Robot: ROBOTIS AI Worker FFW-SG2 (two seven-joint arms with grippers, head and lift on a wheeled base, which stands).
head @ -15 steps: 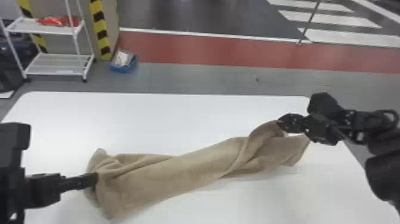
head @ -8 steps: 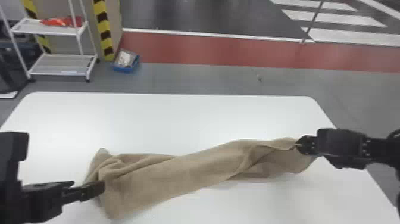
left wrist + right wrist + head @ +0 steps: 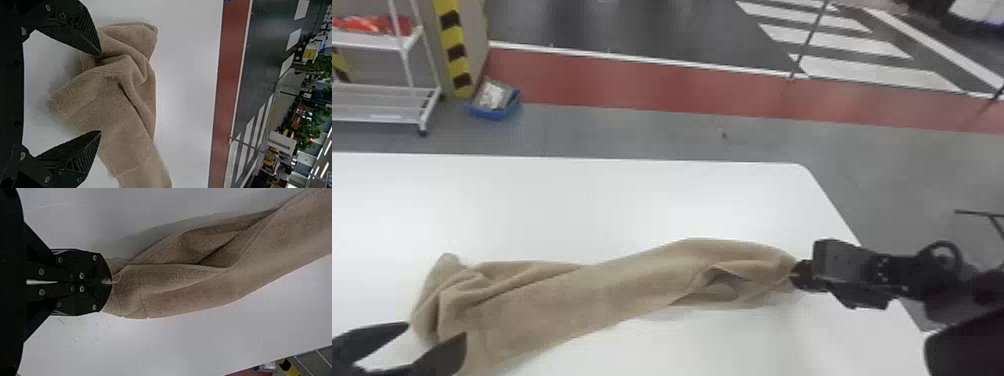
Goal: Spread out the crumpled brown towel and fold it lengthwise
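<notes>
The brown towel (image 3: pixel 612 290) lies stretched as a twisted, rumpled strip across the white table. At its right end, my right gripper (image 3: pixel 797 276) is shut on the towel's edge; in the right wrist view this gripper (image 3: pixel 106 282) has its fingers pressed together on the cloth (image 3: pixel 188 286). My left gripper (image 3: pixel 439 334) is open at the towel's left end. In the left wrist view the open left gripper (image 3: pixel 100 94) has its fingertips on either side of the bunched towel (image 3: pixel 117 98), with folds visible between and beyond them.
The white table (image 3: pixel 572 200) has its far edge and right corner in view. Beyond it on the floor are a white shelf rack (image 3: pixel 382 102) and a blue bin (image 3: pixel 496 102), at the far left.
The left gripper is still open at the towel's left end. My right gripper drew the right end rightward and nearer. The head view has shifted to the right.
</notes>
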